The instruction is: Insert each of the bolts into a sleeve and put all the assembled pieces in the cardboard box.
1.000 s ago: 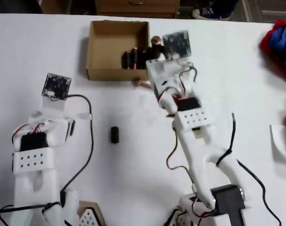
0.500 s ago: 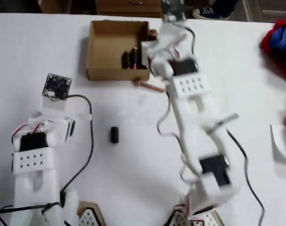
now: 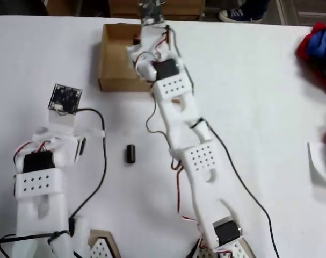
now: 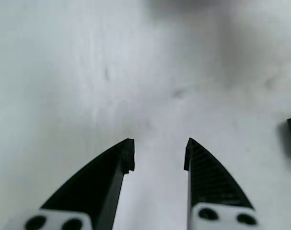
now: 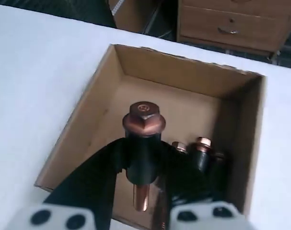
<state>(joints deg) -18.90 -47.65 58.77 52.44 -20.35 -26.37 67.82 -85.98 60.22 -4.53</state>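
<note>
- White table runs across the high view, with the cardboard box at its far edge, left of the middle.
- Compared with a second ago, the right arm has stretched out. Its wrist was at the box's right wall and now hangs over the box's far part.
- The left arm and the loose sleeve lie as before. The sleeve is on the table's middle, between the arms and well apart from both.
- Bare table lies left of the box and between the right arm and the coloured cloth at the right edge.
- Left wrist view: the left gripper hangs over bare table, its jaws parted with nothing between them.
- Right wrist view: the right gripper is clamped on a black sleeve over the open box.
- A copper bolt sits through this sleeve, its hex head at the end away from the wrist and its shank tip poking out at the other.
- Two or so assembled pieces lie on the box floor against one side wall, dark sleeves with copper heads.
</note>
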